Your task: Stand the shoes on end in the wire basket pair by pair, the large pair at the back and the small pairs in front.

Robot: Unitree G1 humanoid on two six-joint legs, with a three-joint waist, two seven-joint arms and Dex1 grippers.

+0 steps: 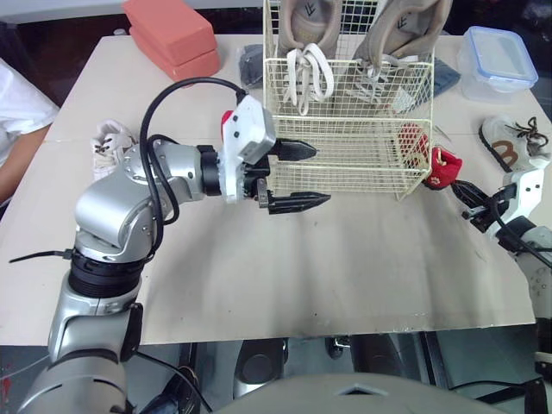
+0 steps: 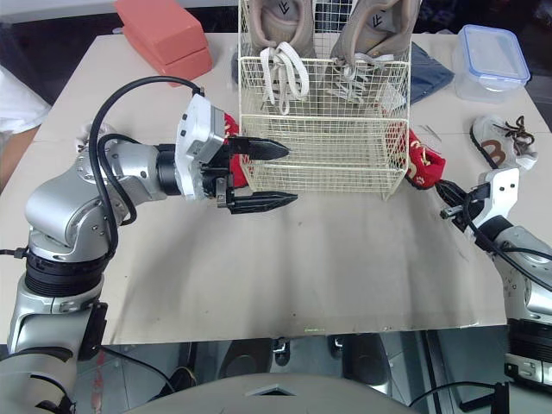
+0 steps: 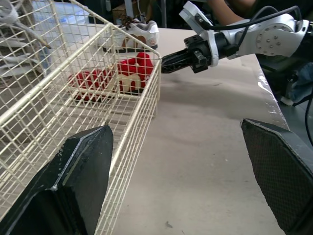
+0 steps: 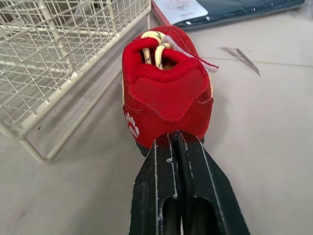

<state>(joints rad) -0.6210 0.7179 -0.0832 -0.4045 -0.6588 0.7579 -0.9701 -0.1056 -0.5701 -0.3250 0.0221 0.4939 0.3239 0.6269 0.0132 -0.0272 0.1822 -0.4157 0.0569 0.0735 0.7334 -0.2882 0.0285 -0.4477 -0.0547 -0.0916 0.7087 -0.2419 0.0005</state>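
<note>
Left gripper (image 1: 321, 175) wide open, empty, at basket (image 1: 345, 168) front wall. Right gripper (image 4: 173, 139) shut tight, empty, at red shoe (image 4: 166, 93) heel. Can't read any logos tbh.

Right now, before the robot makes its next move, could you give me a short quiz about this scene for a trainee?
1. True or false: the left gripper is shut on a shoe.
2. What does the right gripper hold? A) a white shoe B) nothing C) a box
3. Fill in: the large beige shoes stand at the ___ of the wire basket.
Key: 1 false; 2 B; 3 back.
</note>
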